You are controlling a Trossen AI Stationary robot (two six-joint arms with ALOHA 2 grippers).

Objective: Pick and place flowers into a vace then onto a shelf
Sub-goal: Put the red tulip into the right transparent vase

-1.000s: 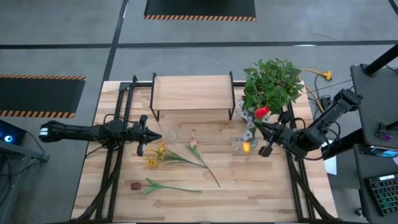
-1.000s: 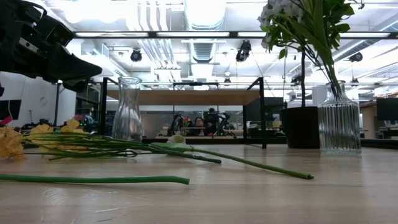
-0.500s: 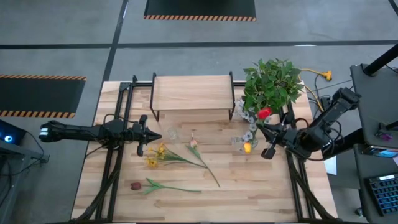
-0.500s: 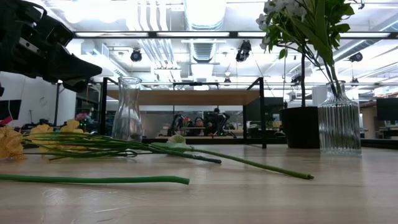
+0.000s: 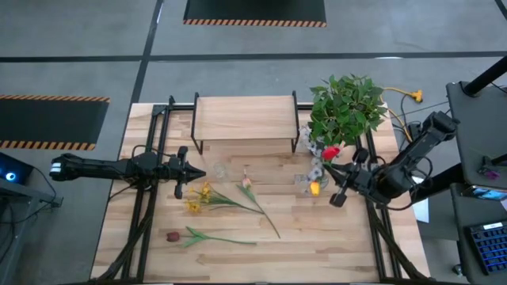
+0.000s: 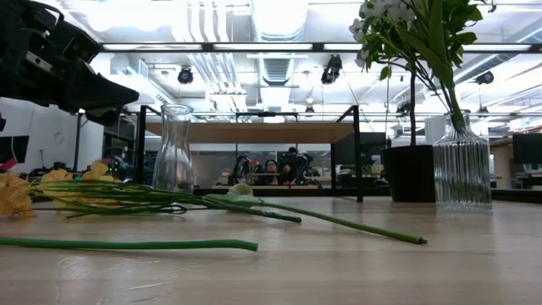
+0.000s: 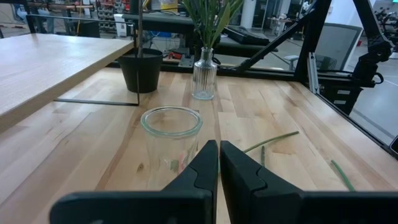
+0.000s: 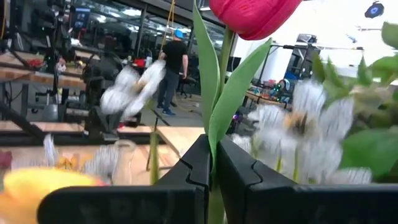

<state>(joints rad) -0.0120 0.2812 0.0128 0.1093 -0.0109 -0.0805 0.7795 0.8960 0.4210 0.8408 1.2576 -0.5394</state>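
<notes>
The right gripper (image 5: pixel 336 176) hangs over the right part of the wooden surface (image 5: pixel 317 237), just beside the ribbed glass vase (image 6: pixel 461 172), and its jaws are closed on the green stem of a red flower (image 8: pixel 252 14); in the right wrist view the stem runs up between the two dark jaws and the red head stands above them, with pale white blooms (image 8: pixel 311 134) and a yellow flower (image 8: pixel 37 185) blurred close around it. From above, the red flower shows just beside the vase, in front of the bushy potted plant (image 5: pixel 346 107), with the yellow head (image 5: pixel 314 188) lower at the vase. The left gripper (image 5: pixel 192 172) waits over the left middle of the surface, its jaws closed on nothing, pointing at an empty clear glass vase (image 7: pixel 171 146) that stands just ahead of the tips. The other flowers lie loose on the surface: a yellow bunch (image 5: pixel 198 198) near the left jaws, a pale pink one (image 5: pixel 246 183) with its long stem beside it, and a dark maroon one (image 5: pixel 173 236) nearer the front edge. The shelf (image 5: pixel 244 119) stands at the back of the surface, between the two arms, its wood top bare.
</notes>
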